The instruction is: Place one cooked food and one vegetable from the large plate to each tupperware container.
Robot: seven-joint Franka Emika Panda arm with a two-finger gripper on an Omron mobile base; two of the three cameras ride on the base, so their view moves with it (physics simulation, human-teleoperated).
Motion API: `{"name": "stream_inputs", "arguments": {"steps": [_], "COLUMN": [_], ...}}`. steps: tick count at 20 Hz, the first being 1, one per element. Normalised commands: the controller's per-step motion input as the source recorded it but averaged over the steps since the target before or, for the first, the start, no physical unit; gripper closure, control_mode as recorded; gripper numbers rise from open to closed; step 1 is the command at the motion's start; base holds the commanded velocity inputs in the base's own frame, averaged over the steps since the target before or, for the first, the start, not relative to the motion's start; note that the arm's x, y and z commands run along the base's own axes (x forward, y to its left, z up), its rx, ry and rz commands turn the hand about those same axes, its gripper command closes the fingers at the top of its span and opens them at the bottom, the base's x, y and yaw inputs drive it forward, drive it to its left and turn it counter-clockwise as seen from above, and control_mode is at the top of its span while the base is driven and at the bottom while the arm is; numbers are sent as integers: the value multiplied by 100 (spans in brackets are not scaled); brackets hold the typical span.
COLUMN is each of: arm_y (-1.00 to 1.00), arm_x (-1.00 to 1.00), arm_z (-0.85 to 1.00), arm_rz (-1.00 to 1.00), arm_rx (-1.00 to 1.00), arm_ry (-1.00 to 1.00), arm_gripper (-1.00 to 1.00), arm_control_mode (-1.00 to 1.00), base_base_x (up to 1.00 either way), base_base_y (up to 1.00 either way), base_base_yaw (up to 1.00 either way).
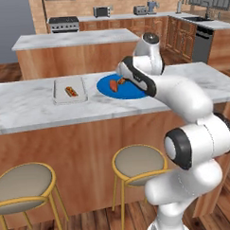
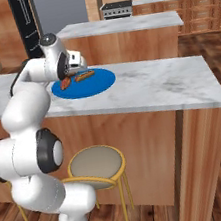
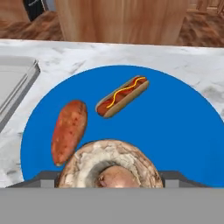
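The gripper [image 2: 70, 74] is raised above the blue plate [image 3: 175, 131], holding the brown-beige lumpy vegetable [image 3: 109, 164], which sits between its fingertips in the hand view. Just left of the gripper lies the red-orange tapered vegetable [image 3: 69, 131]; ahead of it, a hot dog [image 3: 122, 96] rests on the plate. Further left on the marble counter [image 1: 26, 104] stands a pale tray [image 1: 59, 96] holding another hot dog [image 1: 71, 92].
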Motion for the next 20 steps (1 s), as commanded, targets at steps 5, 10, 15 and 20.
{"name": "stream_inputs", "arguments": {"steps": [5,10,15,20], "arm_y": [73,79,70,64], "arm_x": [-1,10,38,40], "arm_z": [16,17,6,0], "arm_rz": [3,5,6,8], "arm_rx": [11,7,2,1], "arm_ry": [-1,0,2,2], "arm_gripper": [100,100,100,100], "arm_control_mode": [-100,-100,-100,-100], "base_base_x": [0,0,0,0], "base_base_y": [0,0,0,0], "base_base_yaw": [0,0,0,0]}}
